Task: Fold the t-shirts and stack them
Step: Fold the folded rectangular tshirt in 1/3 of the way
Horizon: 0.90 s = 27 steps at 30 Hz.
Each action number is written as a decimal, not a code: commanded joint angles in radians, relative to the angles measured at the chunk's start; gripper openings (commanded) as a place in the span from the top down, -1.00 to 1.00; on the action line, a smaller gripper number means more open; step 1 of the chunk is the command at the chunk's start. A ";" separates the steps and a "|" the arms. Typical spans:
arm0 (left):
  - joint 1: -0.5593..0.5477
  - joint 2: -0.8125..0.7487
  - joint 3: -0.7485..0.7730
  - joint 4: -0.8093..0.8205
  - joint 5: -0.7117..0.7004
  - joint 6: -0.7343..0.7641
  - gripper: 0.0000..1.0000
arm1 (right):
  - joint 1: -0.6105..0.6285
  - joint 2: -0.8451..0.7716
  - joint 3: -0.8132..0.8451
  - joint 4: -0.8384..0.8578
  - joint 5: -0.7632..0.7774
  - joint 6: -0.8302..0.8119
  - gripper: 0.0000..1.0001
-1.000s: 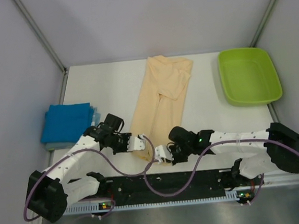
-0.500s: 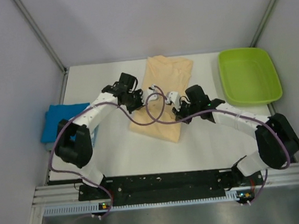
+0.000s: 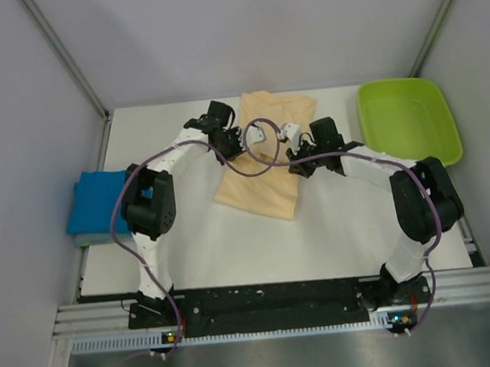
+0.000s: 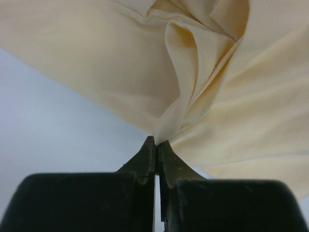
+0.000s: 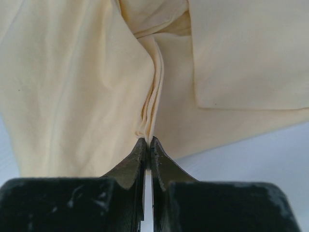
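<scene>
The pale peach-cream cloth t-shirt [image 3: 267, 194] lies at the middle of the white table [image 3: 190, 240], with its far part reaching the back edge. The left gripper [image 3: 256, 133] has its jaws pressed together on a gathered fold of this shirt. The right gripper [image 3: 289, 132], near it, pinches a second fold the same way. The bright blue cloth t-shirt [image 3: 101, 200], folded square, rests at the table's left edge, well apart. A lime-green plastic tray [image 3: 407, 126] sits at the far right.
</scene>
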 commanded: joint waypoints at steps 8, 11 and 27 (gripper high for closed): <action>0.007 0.105 0.114 0.097 -0.066 -0.081 1.00 | -0.079 0.117 0.175 -0.030 0.044 0.098 1.00; 0.007 0.121 0.118 0.109 -0.077 -0.102 1.00 | -0.091 0.196 0.278 -0.127 0.023 0.144 1.00; 0.007 0.162 0.158 0.233 -0.203 -0.223 0.37 | -0.168 0.352 0.479 -0.232 0.055 0.308 0.68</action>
